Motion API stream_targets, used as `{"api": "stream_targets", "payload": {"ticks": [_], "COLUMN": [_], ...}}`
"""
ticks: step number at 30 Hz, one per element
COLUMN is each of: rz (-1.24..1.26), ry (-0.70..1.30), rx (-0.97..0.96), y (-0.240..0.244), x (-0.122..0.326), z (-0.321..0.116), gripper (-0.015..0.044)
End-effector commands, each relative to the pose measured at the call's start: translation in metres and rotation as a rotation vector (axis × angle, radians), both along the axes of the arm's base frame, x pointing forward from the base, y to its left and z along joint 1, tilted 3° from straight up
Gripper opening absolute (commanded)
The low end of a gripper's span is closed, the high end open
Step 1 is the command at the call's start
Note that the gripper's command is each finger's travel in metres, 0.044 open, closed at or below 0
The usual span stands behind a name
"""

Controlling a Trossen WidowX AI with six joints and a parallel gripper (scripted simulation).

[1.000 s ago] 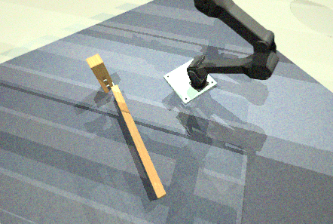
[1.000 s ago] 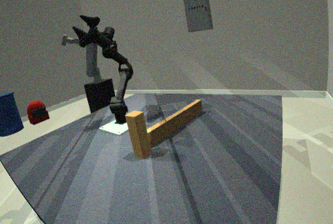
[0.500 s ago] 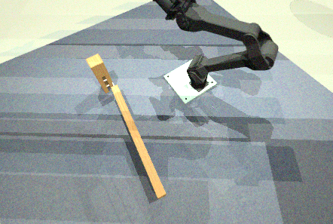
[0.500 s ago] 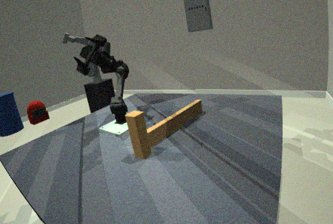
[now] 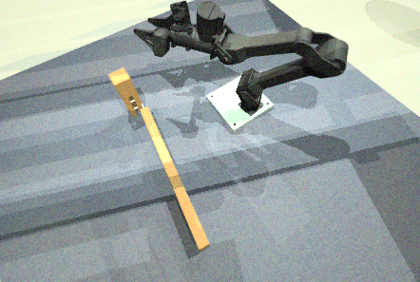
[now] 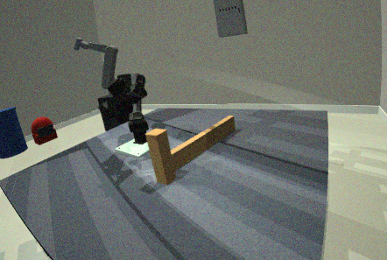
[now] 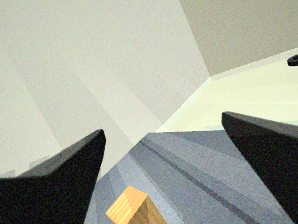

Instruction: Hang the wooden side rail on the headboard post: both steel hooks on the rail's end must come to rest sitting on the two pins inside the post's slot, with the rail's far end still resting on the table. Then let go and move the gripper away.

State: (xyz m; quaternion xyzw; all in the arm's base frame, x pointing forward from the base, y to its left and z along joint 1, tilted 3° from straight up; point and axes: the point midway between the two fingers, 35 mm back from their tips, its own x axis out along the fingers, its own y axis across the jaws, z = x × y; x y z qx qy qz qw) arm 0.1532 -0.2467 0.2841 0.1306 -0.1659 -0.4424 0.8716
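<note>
The two fingers of the gripper [image 5: 143,25] [image 7: 163,123] are spread wide apart, and nothing is held between them. In the top view they are seen in the upper left of the frame, pointed leftward; in the wrist view their dark tips are seen at left and right. In the exterior view they cannot be clearly made out against the black arm [image 5: 271,43] [image 6: 139,124].

Below the gap in the wrist view, the top of the wooden post [image 5: 124,87] [image 6: 159,158] [image 7: 128,202] is seen at the bottom of the frame. The post is stood upright left of centre in the top view, well apart from the fingers.

The wooden rail [image 5: 166,161] [image 6: 201,142] is set with one end at the post's slotted side. From there it is run down to the lower centre of the top view, where its far end appears to be rested on the table [image 5: 285,204] [image 6: 263,188] [image 7: 200,185]. A little bright metal is shown at the joint, but whether both hooks are seated on the pins cannot be told.

The arm is mounted on a white base plate [image 5: 223,109] [image 6: 127,148], right of the post in the top view. In the exterior view, a blue cylinder [image 6: 10,133] is seen at the left edge, with a red object [image 6: 43,126] beside it.
</note>
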Motion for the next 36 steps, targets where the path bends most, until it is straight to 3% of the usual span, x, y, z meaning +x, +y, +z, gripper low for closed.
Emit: {"api": "stream_targets", "payload": {"ticks": [1,13,36], "rz": [0.083,0.398,0.402], "ry": [0.168,0.599,0.604], "rx": [-0.011,-0.118,-0.113], "y": [0.011,0.071,0.072], "x": [0.016,0.043,0.043], "z": [-0.043,-0.162,-0.164], "gripper": [0.044,0.044,0.044]}}
